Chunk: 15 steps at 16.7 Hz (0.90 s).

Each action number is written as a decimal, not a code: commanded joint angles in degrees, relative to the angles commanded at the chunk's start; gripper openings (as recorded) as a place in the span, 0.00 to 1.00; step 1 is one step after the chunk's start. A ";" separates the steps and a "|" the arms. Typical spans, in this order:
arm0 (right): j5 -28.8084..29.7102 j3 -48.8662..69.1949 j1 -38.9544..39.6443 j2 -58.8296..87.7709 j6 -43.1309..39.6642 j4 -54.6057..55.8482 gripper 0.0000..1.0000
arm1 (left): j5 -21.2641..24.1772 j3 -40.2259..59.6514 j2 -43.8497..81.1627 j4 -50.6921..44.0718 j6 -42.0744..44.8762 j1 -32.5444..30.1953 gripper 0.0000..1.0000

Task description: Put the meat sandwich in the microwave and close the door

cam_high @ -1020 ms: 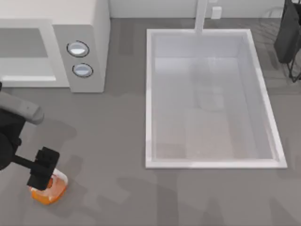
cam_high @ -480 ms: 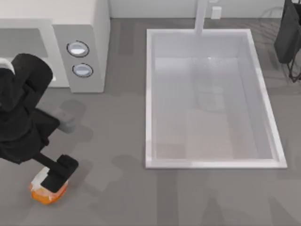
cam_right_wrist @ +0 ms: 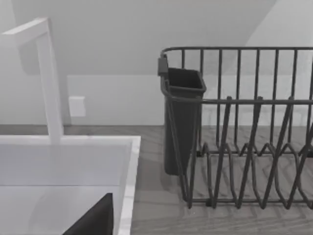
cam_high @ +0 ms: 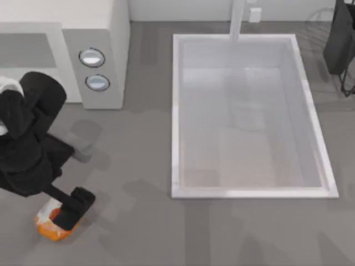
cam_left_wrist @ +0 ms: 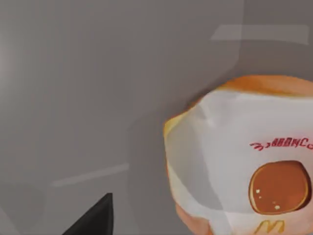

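The meat sandwich [cam_high: 49,226] lies on the counter at the front left, white wrapping with orange edges. Up close in the left wrist view, the sandwich [cam_left_wrist: 244,161] shows a reddish-brown disc on white. My left gripper [cam_high: 71,209] hovers over the sandwich's right part, open, with one dark fingertip [cam_left_wrist: 93,220] beside it and nothing held. The microwave [cam_high: 105,33] stands at the back left, its two knobs [cam_high: 92,57] facing forward. Left of them is a grey recess [cam_high: 28,52]; whether that is the door's pane or the open cavity I cannot tell. My right arm [cam_high: 338,39] is parked out of the top view.
A large white sink basin [cam_high: 249,188] fills the middle and right of the counter, with a white tap [cam_high: 237,19] behind it. A dark wire dish rack [cam_right_wrist: 244,147] with a cutlery cup [cam_right_wrist: 183,117] stands by the right arm. Bare grey counter lies between microwave and sandwich.
My left arm swung in over the counter in front of the microwave, and its gripper turned and shifted a little to the right over the sandwich. The sandwich stayed in place.
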 joint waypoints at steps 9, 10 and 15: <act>0.00 0.00 0.00 0.00 0.00 0.00 1.00 | 0.01 -7.65 8.45 16.30 0.27 0.11 1.00; 0.00 0.00 0.00 0.00 0.00 0.00 1.00 | 0.01 -7.65 8.45 16.30 0.27 0.11 1.00; 0.00 0.00 0.00 0.00 0.00 0.00 1.00 | 0.01 -7.65 8.45 16.30 0.27 0.11 0.70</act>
